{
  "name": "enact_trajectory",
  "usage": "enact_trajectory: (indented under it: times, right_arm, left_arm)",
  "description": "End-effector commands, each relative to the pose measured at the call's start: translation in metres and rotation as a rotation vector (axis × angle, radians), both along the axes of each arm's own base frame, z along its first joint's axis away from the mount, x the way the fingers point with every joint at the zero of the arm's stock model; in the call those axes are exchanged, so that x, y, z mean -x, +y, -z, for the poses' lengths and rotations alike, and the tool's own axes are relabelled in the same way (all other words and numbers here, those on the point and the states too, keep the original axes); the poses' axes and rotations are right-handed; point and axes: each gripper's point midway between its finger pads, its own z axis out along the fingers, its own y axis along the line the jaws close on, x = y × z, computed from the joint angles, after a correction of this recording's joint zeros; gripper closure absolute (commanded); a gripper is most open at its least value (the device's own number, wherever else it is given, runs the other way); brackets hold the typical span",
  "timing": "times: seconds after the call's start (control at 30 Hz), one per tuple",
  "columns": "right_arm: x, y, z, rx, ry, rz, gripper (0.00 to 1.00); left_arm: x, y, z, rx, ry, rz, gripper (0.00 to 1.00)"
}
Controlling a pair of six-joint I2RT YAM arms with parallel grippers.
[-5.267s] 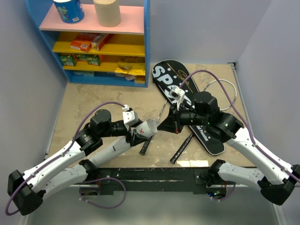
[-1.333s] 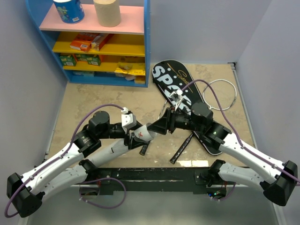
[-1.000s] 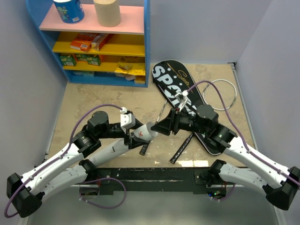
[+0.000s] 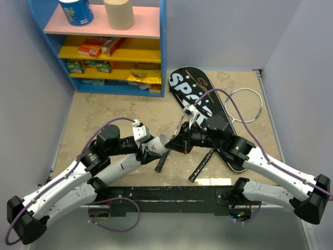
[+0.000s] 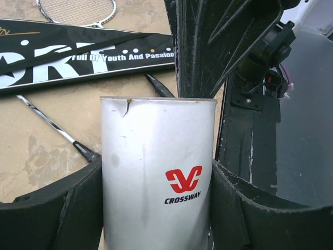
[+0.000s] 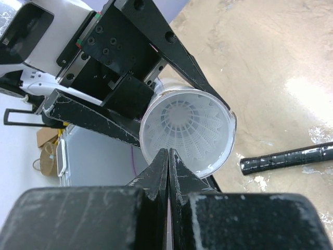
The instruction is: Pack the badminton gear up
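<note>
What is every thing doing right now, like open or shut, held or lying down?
white tube, held by the left tool, its end open.
shuttlecock, sitting inside the tube.
left tool, clamped around the tube.
right tool, shut, tips at the tube's open mouth.
black bag, lying flat on the table.
rackets, lying on the table, not in the bag.

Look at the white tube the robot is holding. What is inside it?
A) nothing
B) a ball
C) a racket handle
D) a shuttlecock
D: the right wrist view looks straight into the open end of the tube, and a white shuttlecock with a ribbed skirt sits inside.
</note>
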Motion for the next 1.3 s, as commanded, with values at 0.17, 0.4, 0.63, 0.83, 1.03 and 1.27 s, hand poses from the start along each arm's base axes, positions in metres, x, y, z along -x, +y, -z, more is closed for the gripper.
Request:
enact_trajectory:
  times: [0.17,0.4,0.63,0.83,1.03,1.27]
  right_arm:
    - [-0.023,-0.021,0.012,0.193,0.017,0.222,1.00]
    - [-0.081,-0.090,-0.054,0.185,-0.101,0.722,1.00]
    - [-0.072,-0.120,-0.050,0.191,-0.116,0.780,1.00]
    - [-0.053,-0.129,-0.027,0.200,-0.073,0.735,1.00]
    - [-0.038,-0.121,-0.008,0.189,-0.018,0.654,1.00]
    - [-0.030,-0.112,0.013,0.215,0.022,0.594,1.00]
  left_arm:
    - [-0.045,0.010,-0.047,0.079,-0.143,-0.210,0.92]
    - [-0.119,0.047,-0.042,-0.215,-0.184,-0.562,0.95]
    - [-0.175,0.090,-0.024,-0.446,-0.227,-0.781,0.98]
    - [-0.216,0.140,0.001,-0.638,-0.209,-0.931,0.98]
    - [-0.246,0.196,0.036,-0.733,-0.077,-1.100,0.94]
    - [-0.260,0.285,0.085,-0.825,0.112,-1.393,0.90]
